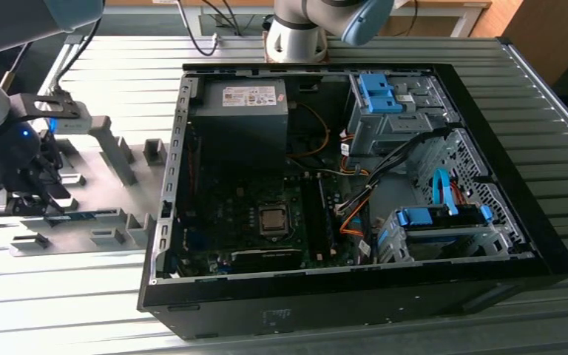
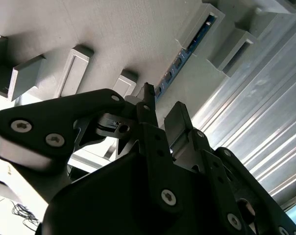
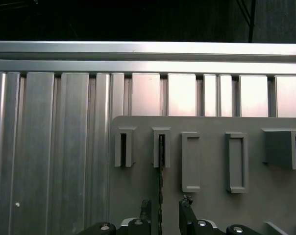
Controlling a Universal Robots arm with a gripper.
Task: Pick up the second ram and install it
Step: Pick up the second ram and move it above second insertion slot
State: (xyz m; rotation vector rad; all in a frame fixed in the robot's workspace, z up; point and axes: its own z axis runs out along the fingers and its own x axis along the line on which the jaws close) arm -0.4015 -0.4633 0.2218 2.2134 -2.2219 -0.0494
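The second ram (image 1: 83, 216) is a slim dark blue-green stick standing on edge in gray holder blocks on the gray plate (image 1: 116, 194), at the exterior view's left. My gripper (image 1: 47, 200) hangs low over one end of it. In the first wrist view the ram (image 3: 161, 171) runs edge-on from a holder slot down between my fingertips (image 3: 146, 206), and my gripper (image 3: 165, 205) is open, with a gap on each side of the board. In the second wrist view the ram (image 2: 187, 49) stretches away from the open gripper (image 2: 162, 110).
An open black computer case (image 1: 521, 222) lies at the exterior view's right of the plate, with the motherboard (image 1: 264, 214), cables and blue drive brackets inside. Several gray holder blocks (image 1: 118, 151) stand on the plate. The ribbed aluminium table (image 1: 57, 296) extends around everything.
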